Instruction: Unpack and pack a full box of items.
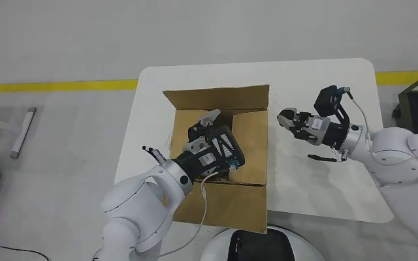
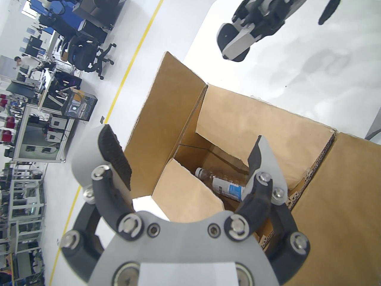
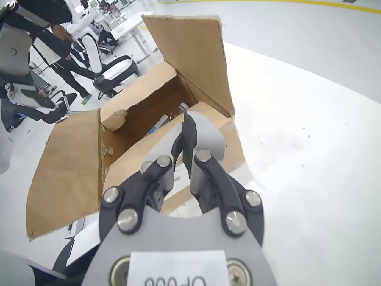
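An open cardboard box [image 1: 222, 98] stands on the white table [image 1: 313, 78] with its front and back flaps spread outward and its side flaps folded inward. My left gripper [image 1: 204, 125] hangs open over the box's opening. In the left wrist view its fingers [image 2: 114, 156] straddle the inside of the box [image 2: 262, 123], where a clear plastic bottle [image 2: 223, 184] with a white-and-blue label lies on the bottom. My right gripper [image 1: 283, 120] is shut on nothing, above the bare table just right of the box. In the right wrist view its fingertips [image 3: 187, 138] point at the box's side wall [image 3: 137, 150].
Bare tabletop [image 1: 326, 183] lies to the right of the box and behind it. A yellow floor line [image 1: 65, 85] runs behind the table. A dark object [image 1: 408, 104] stands off the table's right edge.
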